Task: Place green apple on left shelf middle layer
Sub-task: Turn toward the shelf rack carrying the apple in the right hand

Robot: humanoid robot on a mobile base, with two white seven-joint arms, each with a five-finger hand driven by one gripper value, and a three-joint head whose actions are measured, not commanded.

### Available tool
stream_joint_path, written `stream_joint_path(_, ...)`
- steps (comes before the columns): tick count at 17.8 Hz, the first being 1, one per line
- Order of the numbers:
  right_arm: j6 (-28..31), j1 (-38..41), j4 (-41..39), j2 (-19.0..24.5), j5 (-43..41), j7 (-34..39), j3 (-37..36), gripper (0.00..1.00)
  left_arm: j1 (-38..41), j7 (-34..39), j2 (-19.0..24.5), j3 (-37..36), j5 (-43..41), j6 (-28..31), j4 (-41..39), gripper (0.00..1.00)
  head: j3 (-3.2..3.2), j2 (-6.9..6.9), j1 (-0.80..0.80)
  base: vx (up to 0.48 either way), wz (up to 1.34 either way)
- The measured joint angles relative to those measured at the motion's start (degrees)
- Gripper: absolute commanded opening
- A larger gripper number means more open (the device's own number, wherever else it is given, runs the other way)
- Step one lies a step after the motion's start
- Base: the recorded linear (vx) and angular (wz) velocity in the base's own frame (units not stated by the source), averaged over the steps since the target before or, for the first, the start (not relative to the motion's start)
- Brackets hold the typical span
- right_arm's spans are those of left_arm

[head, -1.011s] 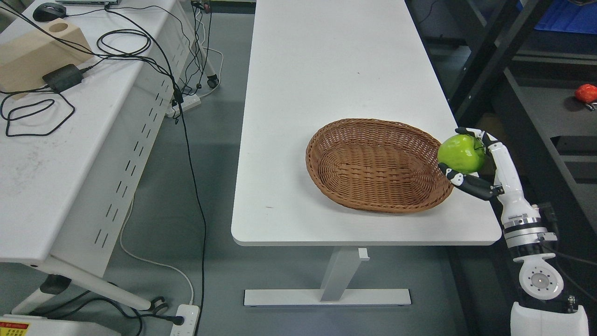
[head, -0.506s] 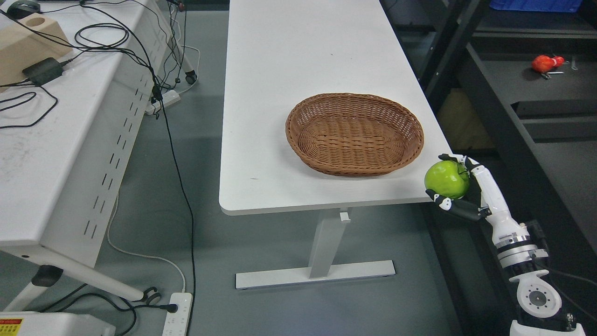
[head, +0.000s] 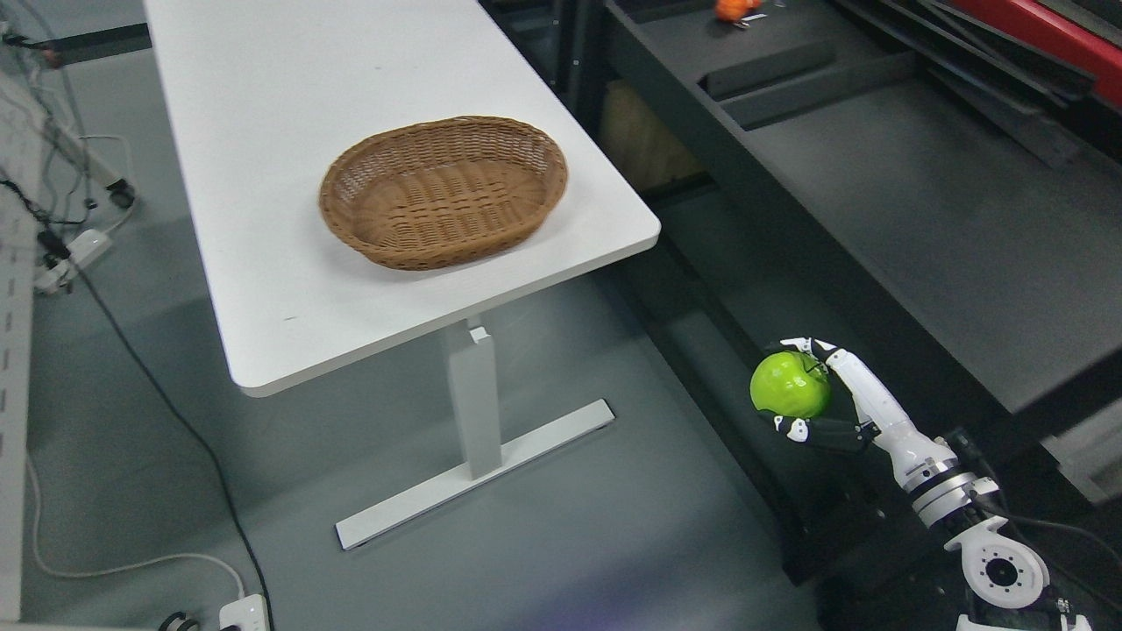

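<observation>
A shiny green apple is held in my right hand, whose white and black fingers curl around it from behind and below. The hand hangs in the air above the grey floor, to the right of the white table and beside the front edge of a dark shelf unit. The right arm comes up from the lower right corner. My left arm does not show.
An empty brown wicker basket sits on the white table near its right edge. An orange object lies at the far end of the dark shelf. Cables and a power strip lie on the floor at left.
The whole picture has swung to the right, so the table and basket sit further left and the dark shelf fills the right. My right hand, still holding the apple, has come off the table's edge.
</observation>
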Motion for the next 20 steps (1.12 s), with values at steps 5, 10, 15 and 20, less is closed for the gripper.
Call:
stream_joint_path(5,-0.62,2.08,-0.12,-0.72,0.09,0.26,0.71,0.04,0.0,0.0,0.0,0.0,0.0,0.0,0.0,1.0,0.0,0.0,0.0,-0.178,-0.94)
stream_joint_path(10,2.64,2.75,-0.15,-1.07,0.2,-0.79,0.26,0.04,0.0,0.0,0.0,0.0,0.0,0.0,0.0,1.0,0.0,0.0,0.0,-0.147,-0.85)
stream_joint_path(15,6.98,1.25,-0.17,-1.24,0.71,-7.41,-2.32,0.04,0.0,0.0,0.0,0.0,0.0,0.0,0.0,1.0,0.0,-0.01,0.0,-0.05,-0.61)
stream_joint_path(20,11.51,-0.24,-0.16,-1.28,3.2,-14.69,-5.18,0.04,0.0,0.0,0.0,0.0,0.0,0.0,0.0,1.0,0.0,-0.01,0.0,0.05,-0.25)
